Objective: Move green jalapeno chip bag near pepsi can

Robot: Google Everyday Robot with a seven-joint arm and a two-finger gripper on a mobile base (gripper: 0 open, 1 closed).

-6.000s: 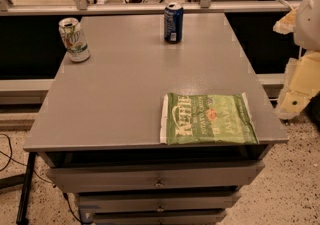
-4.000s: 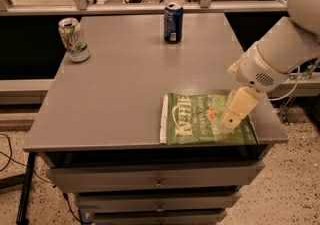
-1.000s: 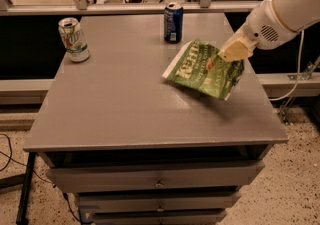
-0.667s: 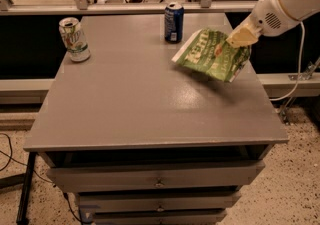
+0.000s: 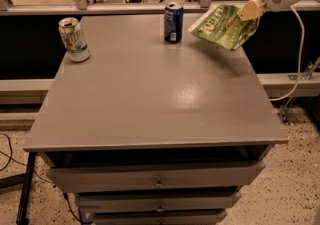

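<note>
The green jalapeno chip bag (image 5: 223,25) hangs tilted in the air above the table's far right part, to the right of the pepsi can (image 5: 173,22). The dark blue can stands upright near the table's far edge. My gripper (image 5: 248,11) comes in from the upper right and is shut on the bag's upper right edge. The bag is clear of the table top, and a gap separates it from the can.
A white-and-green soda can (image 5: 74,39) stands at the far left of the grey table (image 5: 150,99). Drawers sit under the table's front edge. A railing and a window run behind the table. A cable hangs at the right.
The gripper took hold of the bag at the table's front right, lifted it and carried it toward the far side. In the last second it moved farther back and a little lower, to the right of the pepsi can.
</note>
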